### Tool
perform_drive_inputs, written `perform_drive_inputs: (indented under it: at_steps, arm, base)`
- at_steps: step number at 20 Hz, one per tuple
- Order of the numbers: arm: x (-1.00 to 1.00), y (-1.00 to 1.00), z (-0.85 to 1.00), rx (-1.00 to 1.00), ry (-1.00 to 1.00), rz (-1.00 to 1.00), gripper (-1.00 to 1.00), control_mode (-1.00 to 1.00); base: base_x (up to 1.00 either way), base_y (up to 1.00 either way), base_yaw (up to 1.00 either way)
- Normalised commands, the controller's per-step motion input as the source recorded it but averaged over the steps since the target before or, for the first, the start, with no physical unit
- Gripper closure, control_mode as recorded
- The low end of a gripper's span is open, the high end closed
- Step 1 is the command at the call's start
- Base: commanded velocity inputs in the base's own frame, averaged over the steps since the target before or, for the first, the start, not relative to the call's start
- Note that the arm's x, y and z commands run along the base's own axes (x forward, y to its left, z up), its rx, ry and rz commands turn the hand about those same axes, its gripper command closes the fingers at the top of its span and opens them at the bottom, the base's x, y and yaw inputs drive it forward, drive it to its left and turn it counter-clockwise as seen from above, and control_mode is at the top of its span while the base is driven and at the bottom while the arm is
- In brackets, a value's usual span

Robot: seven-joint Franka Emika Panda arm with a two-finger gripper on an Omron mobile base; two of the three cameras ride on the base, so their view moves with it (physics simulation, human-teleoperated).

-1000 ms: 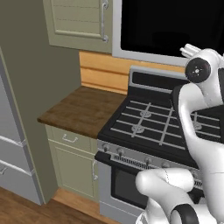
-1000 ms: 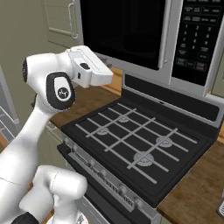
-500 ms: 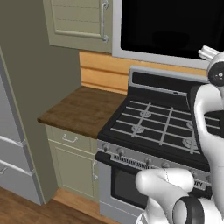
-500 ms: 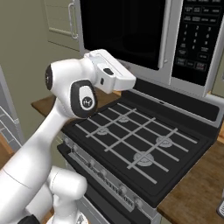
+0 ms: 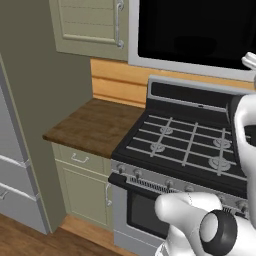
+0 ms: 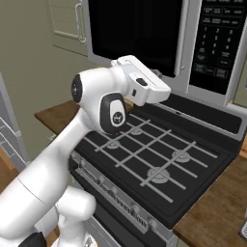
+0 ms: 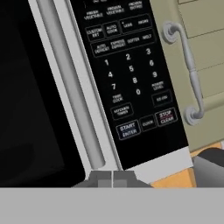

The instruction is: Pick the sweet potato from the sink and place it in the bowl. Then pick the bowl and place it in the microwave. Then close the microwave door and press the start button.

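The microwave (image 6: 193, 48) hangs above the stove with its door (image 6: 135, 34) closed; the door's black window (image 5: 200, 30) also spans the left of the hand view (image 7: 26, 109). In the hand view the keypad faces me, and the start button (image 7: 127, 130) sits low on the panel, just above and right of my gripper (image 7: 112, 179). The two fingertips are pressed together with nothing between them, a short way off the panel. In the right base view my hand (image 6: 144, 89) reaches toward the microwave's lower edge. The sweet potato, bowl and sink are out of view.
A black gas stove (image 6: 154, 154) with grates lies under the arm. Wooden counter (image 5: 95, 125) runs left of it, and more counter (image 6: 217, 212) sits to its right. A cabinet door with a curved handle (image 7: 188, 65) stands right of the microwave panel.
The arm has swung to the right, from in front of the door window toward the keypad side. The jaws have gone from slightly apart to shut.
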Motion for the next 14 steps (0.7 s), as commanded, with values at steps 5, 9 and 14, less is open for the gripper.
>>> perform_drive_inputs:
  at_steps: [5, 9, 14]
  arm:
    - [0.0, -0.24, 0.04, 0.01, 0.0, 0.01, 1.0, -1.0]
    - [0.05, -0.08, 0.01, 0.01, 0.0, 0.02, 1.0, -1.0]
    - [0.01, -0.04, 0.0, 0.02, -0.01, 0.13, 1.0, -1.0]
  base:
    - [0.0, 0.0, 0.0]
    - [0.0, 0.0, 0.0]
    - [0.0, 0.0, 0.0]
